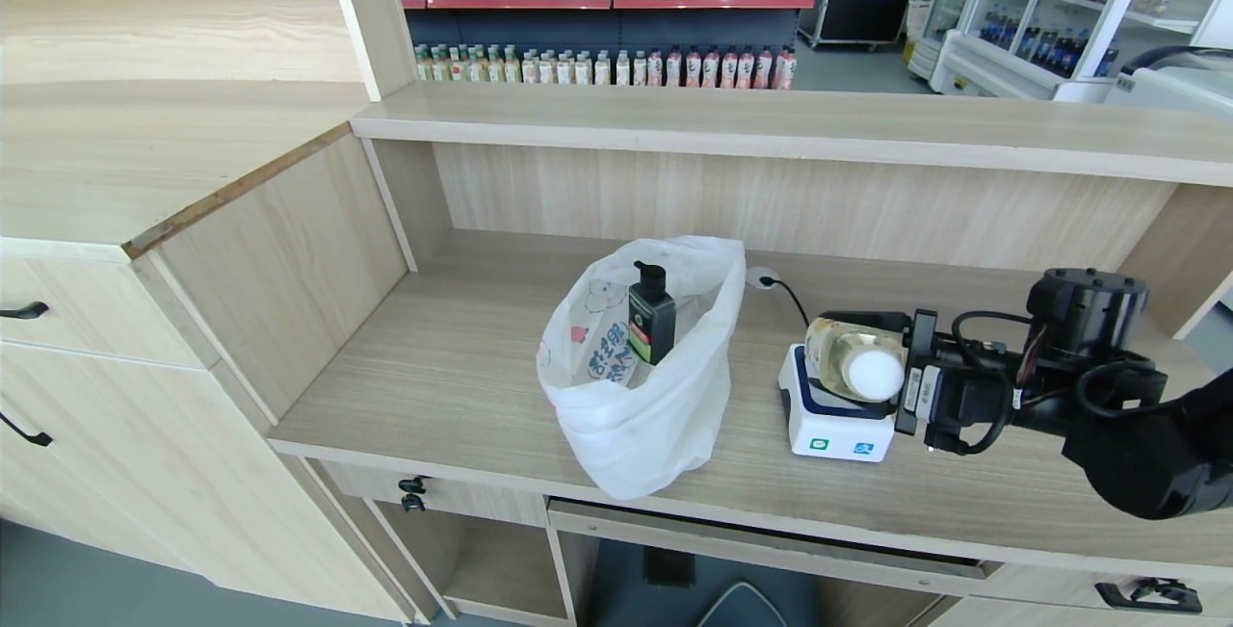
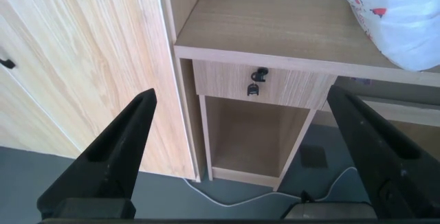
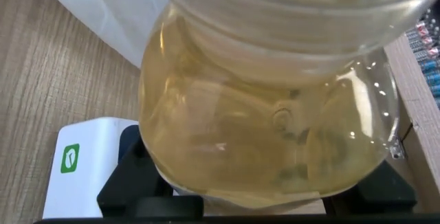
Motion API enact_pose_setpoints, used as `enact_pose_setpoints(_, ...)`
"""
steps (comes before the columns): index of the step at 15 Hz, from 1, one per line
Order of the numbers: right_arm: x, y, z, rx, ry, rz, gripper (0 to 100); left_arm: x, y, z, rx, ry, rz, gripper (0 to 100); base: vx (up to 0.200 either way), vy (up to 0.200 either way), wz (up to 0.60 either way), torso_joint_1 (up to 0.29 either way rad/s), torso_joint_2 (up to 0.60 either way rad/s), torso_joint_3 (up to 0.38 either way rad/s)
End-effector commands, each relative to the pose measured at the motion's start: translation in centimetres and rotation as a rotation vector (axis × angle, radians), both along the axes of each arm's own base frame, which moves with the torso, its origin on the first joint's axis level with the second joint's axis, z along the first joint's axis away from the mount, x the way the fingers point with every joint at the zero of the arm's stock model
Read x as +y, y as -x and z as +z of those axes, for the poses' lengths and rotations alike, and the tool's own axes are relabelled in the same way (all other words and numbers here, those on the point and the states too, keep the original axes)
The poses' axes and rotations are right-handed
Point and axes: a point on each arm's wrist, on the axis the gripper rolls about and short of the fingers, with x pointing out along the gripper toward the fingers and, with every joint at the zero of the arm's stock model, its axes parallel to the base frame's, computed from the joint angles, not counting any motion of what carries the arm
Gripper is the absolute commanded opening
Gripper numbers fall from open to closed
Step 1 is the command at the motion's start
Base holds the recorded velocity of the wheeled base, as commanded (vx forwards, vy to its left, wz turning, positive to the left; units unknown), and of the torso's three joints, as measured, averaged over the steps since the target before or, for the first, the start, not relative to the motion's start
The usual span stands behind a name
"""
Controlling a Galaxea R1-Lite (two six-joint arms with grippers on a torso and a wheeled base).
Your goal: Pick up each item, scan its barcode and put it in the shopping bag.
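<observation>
Yellow-filled clear plastic bottle (image 1: 852, 357) lies sideways, clamped in the right gripper (image 1: 872, 364), above the white box scanner (image 1: 833, 430). Risk: its smooth round wall may slip en route to the white plastic shopping bag (image 1: 636, 415) at 9 o'clock. Left gripper (image 2: 242, 92): wide open.

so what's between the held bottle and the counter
The white barcode scanner sits under the bottle, on the counter, in the head view.

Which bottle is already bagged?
The dark pump bottle, standing in the shopping bag; the yellow, white-capped bottle is held by the right gripper above the scanner.
</observation>
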Motion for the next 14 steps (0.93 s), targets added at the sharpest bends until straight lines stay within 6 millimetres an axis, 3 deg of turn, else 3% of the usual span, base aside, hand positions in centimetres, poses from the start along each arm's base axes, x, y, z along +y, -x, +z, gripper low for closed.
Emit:
enact_pose_setpoints(1,0.8,2.8,4.8,0.061,-0.139,0.002,0,0.0,0.0,0.0,-0.001,0.0,0.001,100,0.0,0.0,0.0,0.0,0.0,0.0)
enact_pose_setpoints(3,-0.4,7.2,10.3,0.143,-0.331,-0.185,0,0.0,0.0,0.0,-0.001,0.0,0.001,100,0.0,0.0,0.0,0.0,0.0,0.0)
enact_pose_setpoints(5,-2.1,9.4,13.3,0.226,-0.605,-0.478,0,0.0,0.0,0.0,-0.001,0.0,0.001,100,0.0,0.0,0.0,0.0,0.0,0.0)
enact_pose_setpoints(7,-2.8,11.0,13.4,0.305,-0.751,-0.678,0,0.0,0.0,0.0,-0.001,0.0,0.001,100,0.0,0.0,0.0,0.0,0.0,0.0)
enact_pose_setpoints(8,-3.8,12.3,11.4,0.312,-0.759,-0.82,0,0.0,0.0,0.0,-0.001,0.0,0.001,100,0.0,0.0,0.0,0.0,0.0,0.0)
enact_pose_setpoints(10,-5.6,12.8,10.4,0.208,-0.766,-0.892,0,0.0,0.0,0.0,-0.001,0.0,0.001,100,0.0,0.0,0.0,0.0,0.0,0.0)
enact_pose_setpoints(14,-6.7,12.7,10.2,0.142,-0.704,-0.957,0,0.0,0.0,0.0,-0.001,0.0,0.001,100,0.0,0.0,0.0,0.0,0.0,0.0)
